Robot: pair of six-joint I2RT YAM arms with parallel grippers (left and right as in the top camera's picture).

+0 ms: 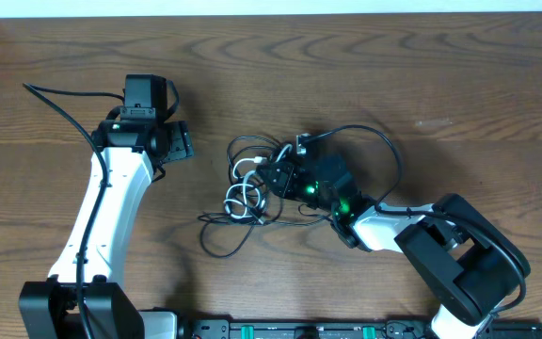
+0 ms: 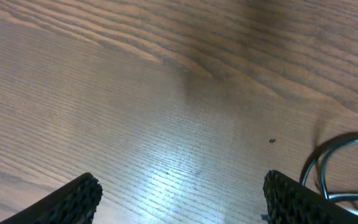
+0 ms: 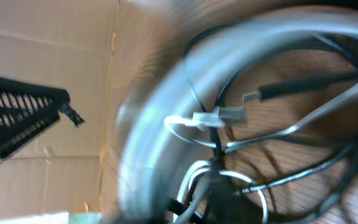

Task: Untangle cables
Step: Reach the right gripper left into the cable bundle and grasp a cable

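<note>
Operator: Cables [image 1: 247, 193], where are they lying?
Observer: They are lying in one tangled heap of black and white loops near the middle of the table [image 1: 393, 75].
Operator: What is the right gripper [image 1: 285, 174] doing?
Observer: It is sitting on the heap's right side, its jaws pressing together. In the right wrist view, blurred cords are crowding the lens, and a white plug [image 3: 219, 116] and a black plug [image 3: 291, 87] are showing among them. I am not managing to tell whether a strand is being pinched.
Operator: And the left gripper [image 1: 179, 141]?
Observer: It is hanging over the wood, left of the heap and apart from it, with its fingers [image 2: 73, 199] standing wide apart and holding nothing. A loop of cable is peeking in at its camera's right edge.
</note>
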